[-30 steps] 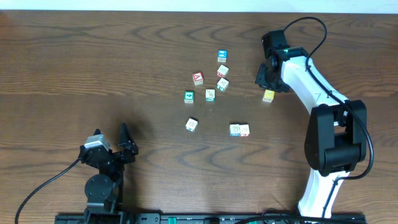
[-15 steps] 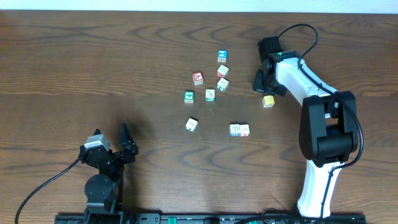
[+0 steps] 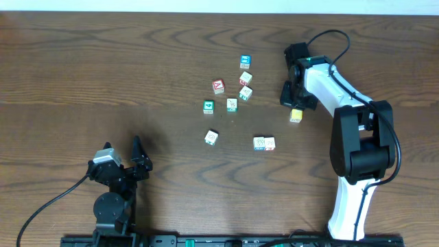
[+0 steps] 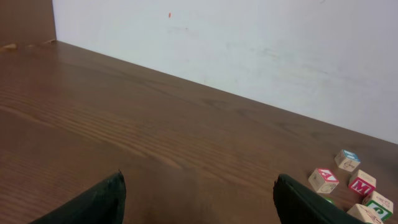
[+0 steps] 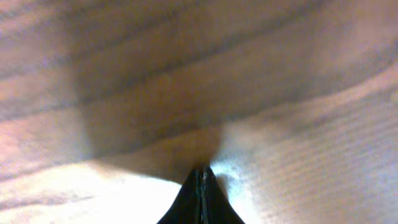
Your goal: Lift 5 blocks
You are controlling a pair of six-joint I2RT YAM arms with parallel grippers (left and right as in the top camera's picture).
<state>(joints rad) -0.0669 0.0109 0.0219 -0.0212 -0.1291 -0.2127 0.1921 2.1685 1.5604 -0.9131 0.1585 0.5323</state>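
On wooden table (image 3: 103,68), cream blocks (image 3: 232,105) lying scattered near centre. Yellow block (image 3: 295,115) sitting just beside right claw (image 3: 289,94), which is pressing together on nothing. Left claw (image 3: 137,159) resting spread, well apart. Cubes likely light, hard and smooth, so pinching opposite flat faces looking safest.

On the table (image 3: 103,68), my right gripper (image 3: 289,97) sits just behind one block (image 3: 295,115), right of the main scatter of cubes (image 3: 233,92), two blocks (image 3: 264,143) touch side by side nearer me, and my left gripper (image 3: 140,159) rests well apart at the near left.
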